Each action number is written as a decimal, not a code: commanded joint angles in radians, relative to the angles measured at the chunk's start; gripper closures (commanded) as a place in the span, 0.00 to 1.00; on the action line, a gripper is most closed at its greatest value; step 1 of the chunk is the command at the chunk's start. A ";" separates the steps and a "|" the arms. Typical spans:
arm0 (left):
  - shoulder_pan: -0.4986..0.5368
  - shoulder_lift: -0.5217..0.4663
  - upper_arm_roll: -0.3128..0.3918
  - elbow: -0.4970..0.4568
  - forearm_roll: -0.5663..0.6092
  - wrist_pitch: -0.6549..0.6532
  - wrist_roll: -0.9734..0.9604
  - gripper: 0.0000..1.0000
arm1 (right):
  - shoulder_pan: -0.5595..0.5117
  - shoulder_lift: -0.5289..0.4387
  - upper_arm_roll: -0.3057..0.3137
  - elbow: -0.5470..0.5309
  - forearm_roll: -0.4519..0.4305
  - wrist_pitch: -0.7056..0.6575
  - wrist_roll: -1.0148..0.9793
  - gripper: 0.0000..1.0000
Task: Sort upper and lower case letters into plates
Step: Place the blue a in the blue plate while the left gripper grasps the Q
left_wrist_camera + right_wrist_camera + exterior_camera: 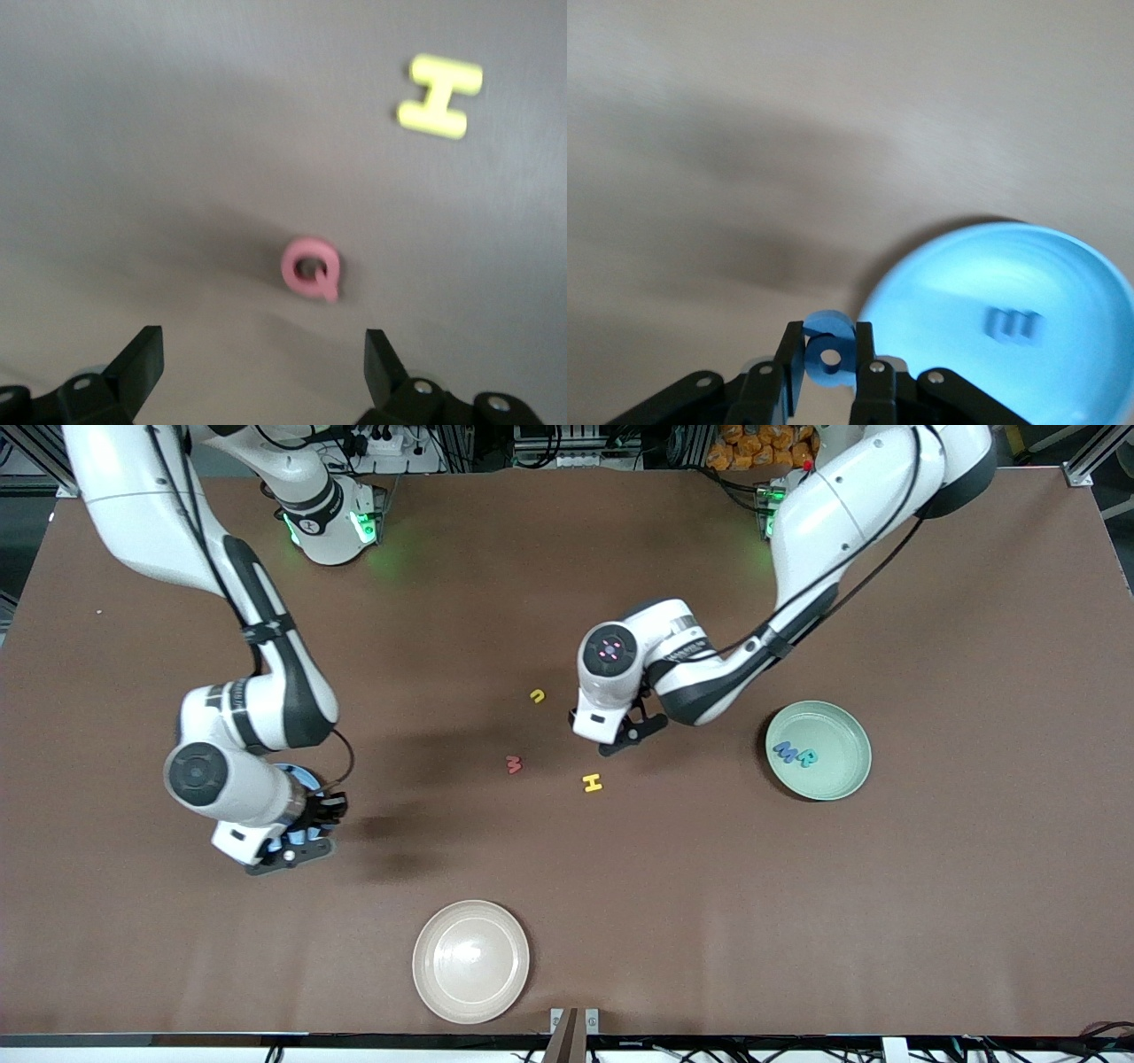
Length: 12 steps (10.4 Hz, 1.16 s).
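Letters seen number eight. Three lie loose on the brown table (930, 921) near its middle: a yellow hook-shaped letter (537, 696), a red letter (514, 764) and a yellow H (593, 783), the H's long bars running roughly left to right. A pink Q (310, 268) lies flat under the left end effector (264, 363); it shows only in the left wrist view, its tail pointing toward the end effector. Two more, a blue letter (785, 752) and a teal letter (805, 757), lie side by side in the pale green plate (846, 727) toward the left arm's end. The right end effector (830, 367) is clamped on a blue letter with a hole (829, 348), held flat over the rim of the blue plate (1063, 266), which holds one blue letter (1014, 324). The left end effector stands wide and empty. There are three plates; the cream plate (509, 930) sits near the front camera's edge.
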 commanded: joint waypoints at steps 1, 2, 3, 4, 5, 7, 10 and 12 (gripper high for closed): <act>-0.092 0.021 0.098 0.015 0.036 0.081 0.001 0.00 | -0.095 -0.038 0.018 -0.054 -0.010 -0.013 -0.091 1.00; -0.134 0.037 0.142 0.016 0.072 0.098 0.010 0.00 | -0.109 -0.040 0.018 -0.051 -0.012 -0.037 -0.097 0.91; -0.145 0.042 0.169 0.021 0.090 0.104 0.035 0.00 | -0.112 -0.040 0.018 -0.048 -0.013 -0.047 -0.095 0.29; -0.142 0.041 0.169 0.021 0.090 0.104 0.039 0.00 | -0.112 -0.040 0.017 -0.039 -0.016 -0.048 -0.095 0.00; -0.143 0.036 0.170 0.019 0.092 0.104 0.039 0.00 | -0.112 -0.040 0.017 -0.033 -0.028 -0.048 -0.094 0.00; -0.139 0.032 0.170 0.018 0.093 0.106 0.036 0.00 | -0.112 -0.037 0.017 -0.031 -0.065 -0.047 -0.095 0.00; -0.125 0.013 0.164 0.016 0.092 0.135 0.024 0.00 | -0.108 -0.037 0.020 -0.018 -0.064 -0.048 -0.094 0.00; -0.123 0.010 0.163 0.000 0.087 0.150 0.004 0.00 | -0.088 -0.037 0.027 -0.002 -0.053 -0.054 -0.083 0.00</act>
